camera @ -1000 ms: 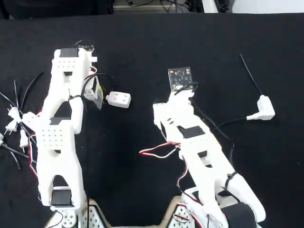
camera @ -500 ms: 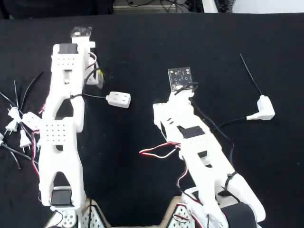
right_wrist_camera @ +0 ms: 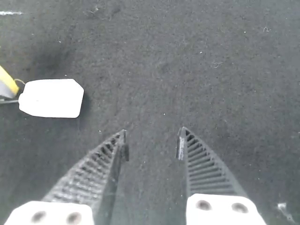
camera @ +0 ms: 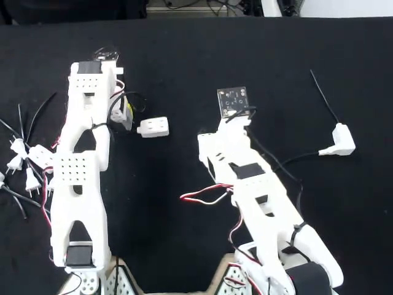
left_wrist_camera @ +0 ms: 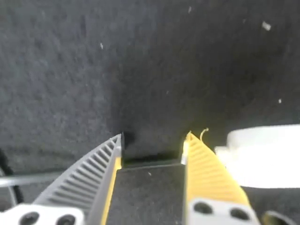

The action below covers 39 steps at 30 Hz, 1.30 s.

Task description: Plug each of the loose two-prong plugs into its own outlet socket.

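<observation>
small white rectangular plastic outlet socket (camera: pixel 153 127) lies on the black cloth table (camera: pixel 184 55), just beside my left gripper (left_wrist_camera: pixel 152 140), at its 3 o'clock; that gripper's jaws are moderately parted, with the socket's thin cord between them. my right gripper (right_wrist_camera: pixel 151 138), at the socket's 3 o'clock, is likewise parted but empty. loose white two-prong plugs (camera: pixel 30 178) lie at the table's 9 o'clock edge.

Looking steeply down on the black table (camera: pixel 184 55) from a fixed high camera, arm bases nearest. Peering from each wrist, low over it. Sharing one landmark throughout: white outlet socket (camera: pixel 153 127), close to the left wrist camera, farther from the right.
</observation>
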Motion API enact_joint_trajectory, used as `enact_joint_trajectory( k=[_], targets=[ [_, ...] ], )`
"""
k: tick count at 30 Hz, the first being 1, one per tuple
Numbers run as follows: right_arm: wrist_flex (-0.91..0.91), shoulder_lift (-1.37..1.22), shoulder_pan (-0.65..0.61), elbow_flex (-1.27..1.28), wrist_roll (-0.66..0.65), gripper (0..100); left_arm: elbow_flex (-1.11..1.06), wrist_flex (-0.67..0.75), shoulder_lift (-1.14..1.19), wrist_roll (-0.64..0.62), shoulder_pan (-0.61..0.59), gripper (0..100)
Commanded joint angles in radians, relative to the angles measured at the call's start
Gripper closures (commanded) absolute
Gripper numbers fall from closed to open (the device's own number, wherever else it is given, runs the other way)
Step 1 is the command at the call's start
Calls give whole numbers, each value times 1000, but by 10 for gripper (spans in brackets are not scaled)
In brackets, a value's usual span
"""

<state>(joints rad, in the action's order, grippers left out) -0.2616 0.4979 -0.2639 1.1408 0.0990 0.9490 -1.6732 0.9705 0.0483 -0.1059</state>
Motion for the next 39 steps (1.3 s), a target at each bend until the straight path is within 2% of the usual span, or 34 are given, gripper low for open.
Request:
enact_joint_trajectory(
  k=[1, 8, 13, 17, 25, 35, 39],
  targets=[
    [25, 30, -32, -2, 2, 832, 35, -29, -81, -6, 64, 788],
    [25, 30, -78, 15, 2, 832, 168, 68, -68, -8, 124, 788],
    [25, 31, -84, 18, 2, 832, 128, 192, -68, -8, 120, 788],
    [25, 31, -84, 16, 2, 832, 61, 230, -68, -8, 143, 788],
    [25, 31, -84, 18, 2, 832, 39, 120, -80, -8, 179, 788],
    [25, 31, -86, 18, 2, 832, 30, 57, -81, -20, 188, 788],
    [20, 31, -123, 19, 2, 832, 39, 28, -81, -29, 191, 788]
  ],
)
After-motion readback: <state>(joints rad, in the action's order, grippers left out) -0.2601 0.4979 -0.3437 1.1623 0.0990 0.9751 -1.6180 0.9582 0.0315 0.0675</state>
